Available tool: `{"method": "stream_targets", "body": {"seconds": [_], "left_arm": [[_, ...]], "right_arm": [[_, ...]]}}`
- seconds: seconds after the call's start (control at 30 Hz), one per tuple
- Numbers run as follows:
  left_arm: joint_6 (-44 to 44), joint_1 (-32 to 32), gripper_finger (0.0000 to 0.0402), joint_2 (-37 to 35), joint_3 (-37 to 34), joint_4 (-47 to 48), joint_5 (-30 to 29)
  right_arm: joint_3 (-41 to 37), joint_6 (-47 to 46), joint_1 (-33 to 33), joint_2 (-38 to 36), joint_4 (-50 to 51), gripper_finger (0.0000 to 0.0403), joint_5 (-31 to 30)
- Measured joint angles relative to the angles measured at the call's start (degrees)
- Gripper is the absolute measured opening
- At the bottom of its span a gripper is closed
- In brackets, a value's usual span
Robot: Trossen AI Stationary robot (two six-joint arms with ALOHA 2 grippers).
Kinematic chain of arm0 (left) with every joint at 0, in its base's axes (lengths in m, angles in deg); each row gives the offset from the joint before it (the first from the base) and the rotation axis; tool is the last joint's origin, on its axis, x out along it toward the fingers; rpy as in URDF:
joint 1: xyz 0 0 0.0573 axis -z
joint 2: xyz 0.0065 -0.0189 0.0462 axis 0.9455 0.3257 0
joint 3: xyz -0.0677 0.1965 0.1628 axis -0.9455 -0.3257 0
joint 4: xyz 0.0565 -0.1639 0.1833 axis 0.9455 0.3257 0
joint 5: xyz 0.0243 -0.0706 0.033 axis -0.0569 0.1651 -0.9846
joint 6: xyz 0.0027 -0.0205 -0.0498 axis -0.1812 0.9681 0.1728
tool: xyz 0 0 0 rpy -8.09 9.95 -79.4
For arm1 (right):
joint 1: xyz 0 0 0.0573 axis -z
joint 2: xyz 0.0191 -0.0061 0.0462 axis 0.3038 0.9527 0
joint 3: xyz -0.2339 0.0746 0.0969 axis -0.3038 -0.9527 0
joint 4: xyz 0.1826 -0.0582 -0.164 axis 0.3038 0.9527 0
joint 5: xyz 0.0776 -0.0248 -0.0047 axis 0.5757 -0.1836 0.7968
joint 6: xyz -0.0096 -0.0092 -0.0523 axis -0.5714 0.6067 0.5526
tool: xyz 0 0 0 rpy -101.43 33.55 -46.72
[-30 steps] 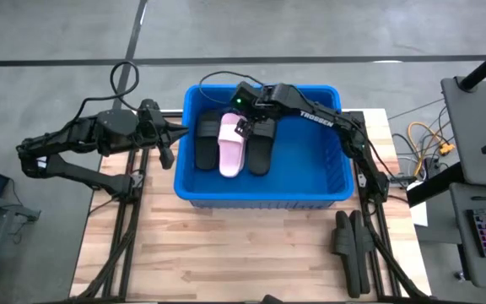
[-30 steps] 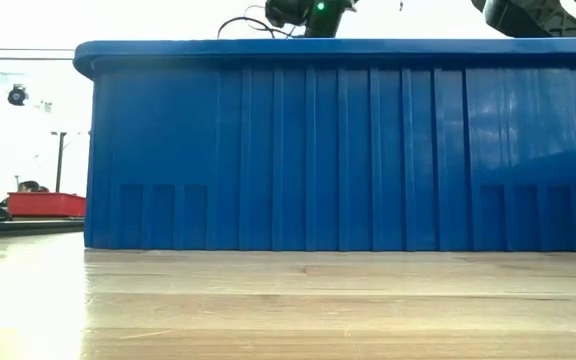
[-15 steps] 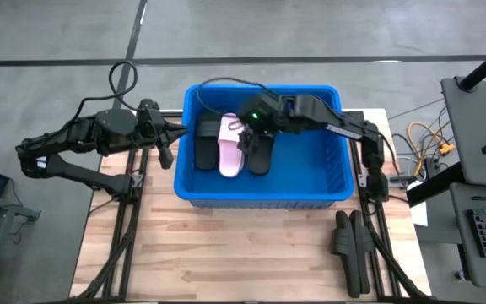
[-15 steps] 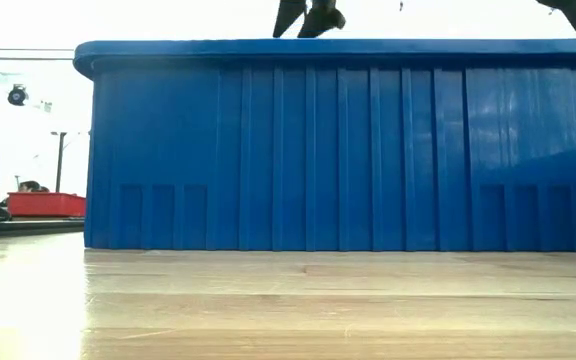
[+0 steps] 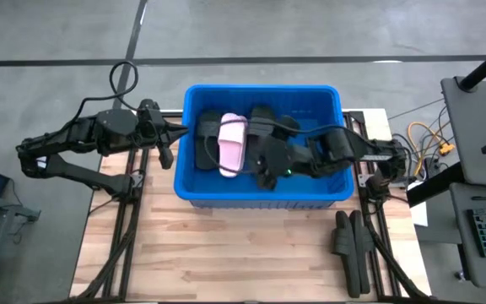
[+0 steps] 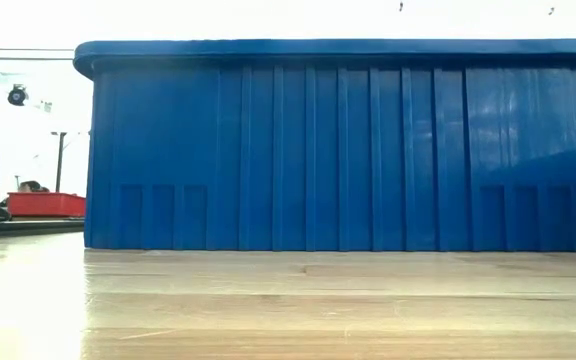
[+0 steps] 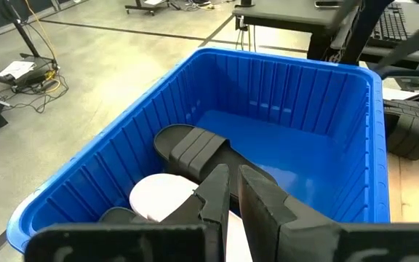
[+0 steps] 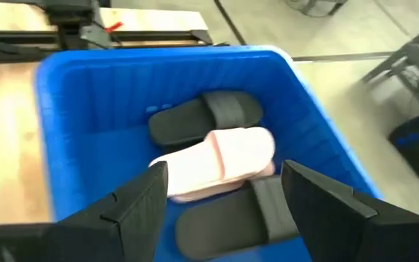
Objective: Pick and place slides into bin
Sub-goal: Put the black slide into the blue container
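Four slides in the large bright blue ribbed plastic bin, my right gripper over them.

From above I count two stacked pale pink slides between two matte black slides, and two more black slides on the wooden table. Level view: only the bin's wall. Left wrist: left gripper pinched shut at the bin's rim. Right wrist: fingers spread wide, holding nothing.
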Motion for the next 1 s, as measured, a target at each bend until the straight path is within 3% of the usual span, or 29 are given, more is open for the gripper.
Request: {"method": "stream_targets", "body": {"seconds": [0.47,1.0], "left_arm": [[0.02,0.01,0.0017,1.07,0.0,-0.04,0.0],[0.02,0.0,0.0017,3.5,0.0,-0.07,0.02]], "right_arm": [[-0.24,-15.29,-4.31,-0.27,15.11,0.0259,0.8],[-0.47,-19.17,-11.95,-0.24,15.15,0.0241,3.05]]}}
